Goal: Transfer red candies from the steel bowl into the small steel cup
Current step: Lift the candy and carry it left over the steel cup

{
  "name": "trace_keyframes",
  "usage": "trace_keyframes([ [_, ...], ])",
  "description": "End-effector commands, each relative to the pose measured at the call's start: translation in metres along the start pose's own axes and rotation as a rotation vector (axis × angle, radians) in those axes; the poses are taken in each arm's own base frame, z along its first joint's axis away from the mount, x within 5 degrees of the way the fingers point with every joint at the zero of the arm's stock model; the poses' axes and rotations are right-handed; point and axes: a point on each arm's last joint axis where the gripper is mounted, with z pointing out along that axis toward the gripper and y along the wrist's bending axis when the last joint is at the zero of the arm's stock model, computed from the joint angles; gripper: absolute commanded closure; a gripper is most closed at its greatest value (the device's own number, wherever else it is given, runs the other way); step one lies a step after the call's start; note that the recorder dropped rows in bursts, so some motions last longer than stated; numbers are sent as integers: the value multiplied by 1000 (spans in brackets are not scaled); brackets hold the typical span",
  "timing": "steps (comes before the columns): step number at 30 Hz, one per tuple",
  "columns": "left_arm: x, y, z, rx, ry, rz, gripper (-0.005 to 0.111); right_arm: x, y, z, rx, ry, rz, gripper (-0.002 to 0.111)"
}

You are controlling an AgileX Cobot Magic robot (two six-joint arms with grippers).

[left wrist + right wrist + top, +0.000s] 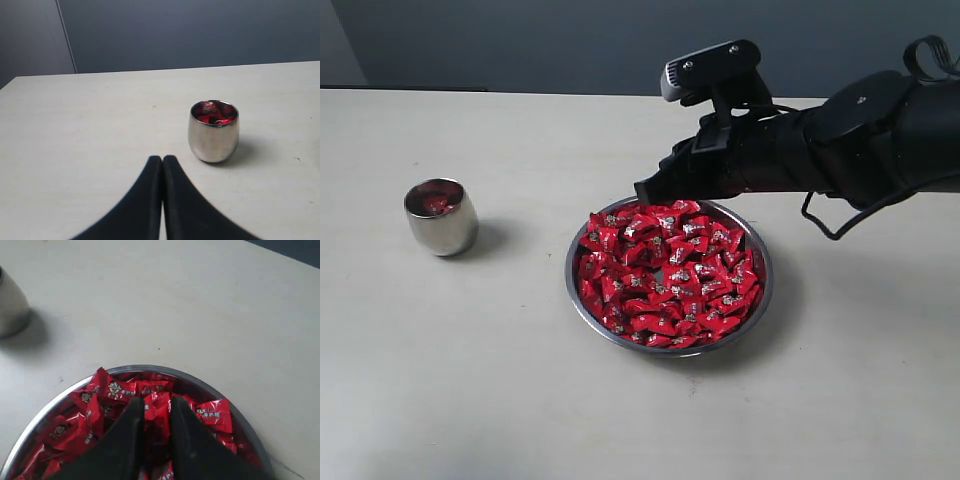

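My right end effector (pixel 156 402) clamps one red candy (pixel 157 414) mid-wrapper; it looks light, crinkly and likely slippery.

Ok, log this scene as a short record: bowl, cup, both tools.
steel bowl: on the table, right of the cup in the exterior view, heaped with red candies
small steel cup: upright, apart from the bowl, a few of them already inside
right tool: above the bowl's far edge, apparently closed on one red candy
left tool: shut, empty, short of the cup and not touching it
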Motion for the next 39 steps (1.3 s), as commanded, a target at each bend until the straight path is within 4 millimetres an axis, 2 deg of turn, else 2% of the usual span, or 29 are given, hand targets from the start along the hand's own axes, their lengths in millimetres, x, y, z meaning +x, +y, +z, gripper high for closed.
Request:
trace_keyframes([
  [1,1,0,0,0,-2,-3,106,-10,3,10,-47,3,-54,109],
  [8,1,0,0,0,-2,-3,106,-28,9,40,-124,7,-62,109],
  [17,1,0,0,0,-2,-3,106,-66,24,83,-334,-9,-88,109],
  [24,1,0,0,0,-2,-3,106,-88,36,118,-492,-21,-118,109],
  [32,1,0,0,0,-2,-3,106,-103,46,145,-626,-52,-124,109],
  [39,1,0,0,0,-2,-3,106,-104,58,163,-696,-64,-162,109],
])
